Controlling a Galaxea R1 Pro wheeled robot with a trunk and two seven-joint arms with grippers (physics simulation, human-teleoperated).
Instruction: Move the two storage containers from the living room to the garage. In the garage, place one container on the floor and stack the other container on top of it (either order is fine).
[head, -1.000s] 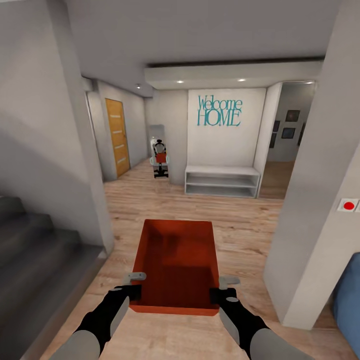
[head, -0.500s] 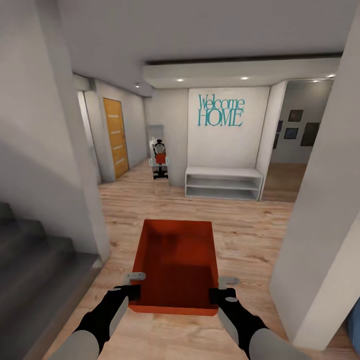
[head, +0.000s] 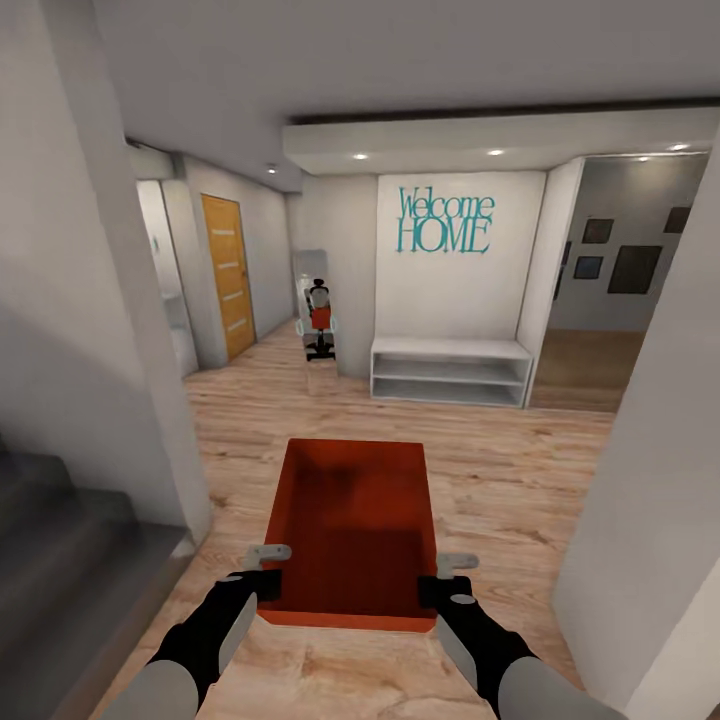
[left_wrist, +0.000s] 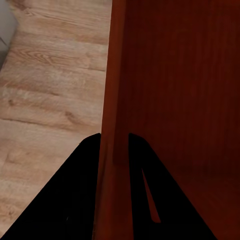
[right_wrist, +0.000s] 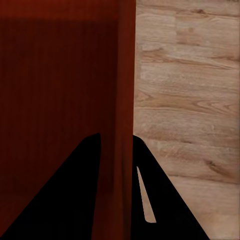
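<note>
Orange-red storage container (head: 352, 535) carried low ahead, long axis pointing straight at Welcome HOME wall (head: 446, 222). Left gripper (head: 268, 570) clamped on near left wall, right gripper (head: 443, 578) on near right wall. Equal reach both sides. Wood-plank floor (head: 500, 470) underneath, so garage not reached yet.

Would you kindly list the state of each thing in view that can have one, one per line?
storage container: empty, upright, carried above the wood floor, one claw on each side wall.
left claw: shut on the container's left wall.
right claw: shut on the container's right wall.
orange door: closed.
white bench shelf: shelves look bare.
</note>
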